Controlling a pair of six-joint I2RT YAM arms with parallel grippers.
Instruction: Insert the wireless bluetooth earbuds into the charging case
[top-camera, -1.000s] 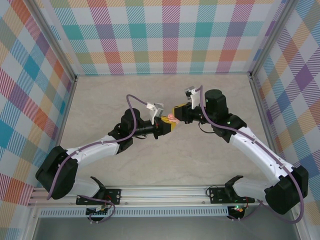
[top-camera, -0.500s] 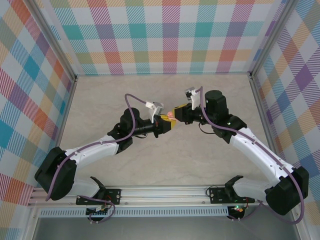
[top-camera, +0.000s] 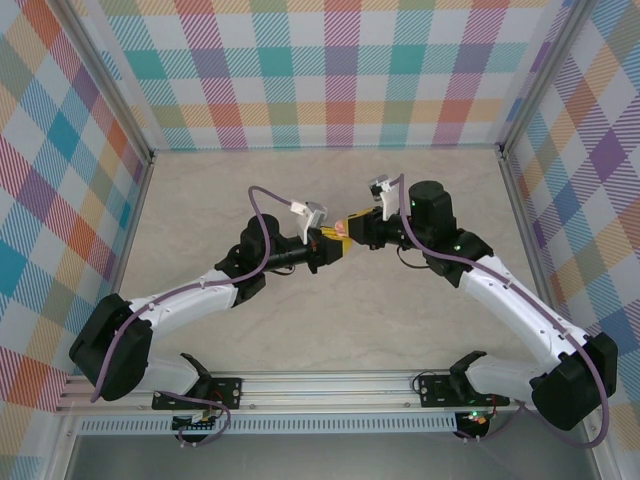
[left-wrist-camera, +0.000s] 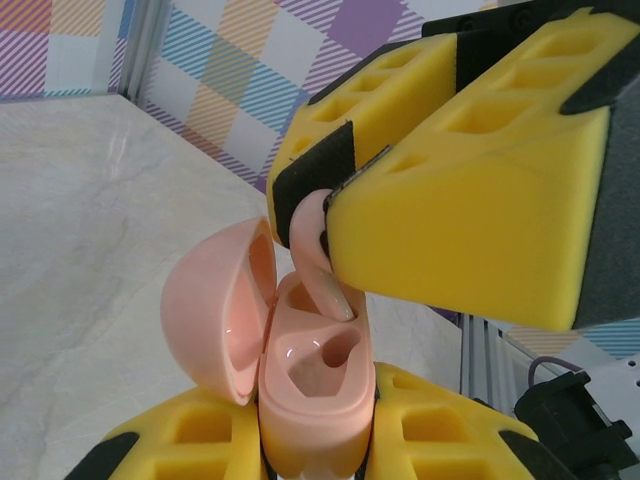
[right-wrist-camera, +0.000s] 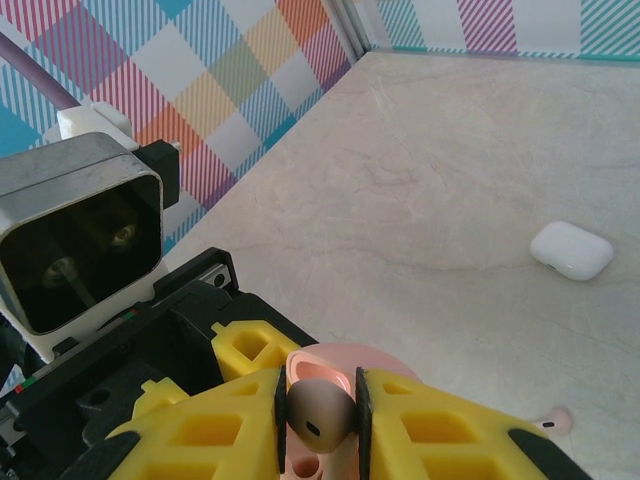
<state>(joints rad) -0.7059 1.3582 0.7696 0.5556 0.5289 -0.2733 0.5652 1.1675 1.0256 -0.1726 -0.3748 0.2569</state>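
Insertion step: your left pincer (left-wrist-camera: 316, 445) clamps the open pink charging case (left-wrist-camera: 312, 395), your right pincer (left-wrist-camera: 336, 196) grips an earbud (left-wrist-camera: 310, 250) with its stem tip at the socket; next, push it straight down, then release.

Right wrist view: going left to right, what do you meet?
left wrist camera → pink earbud → white case

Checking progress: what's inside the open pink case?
A pink earbud, gripped by the right pincer, has its stem tip at one socket of the pink case; the other socket looks empty. Socket bottoms are hidden.
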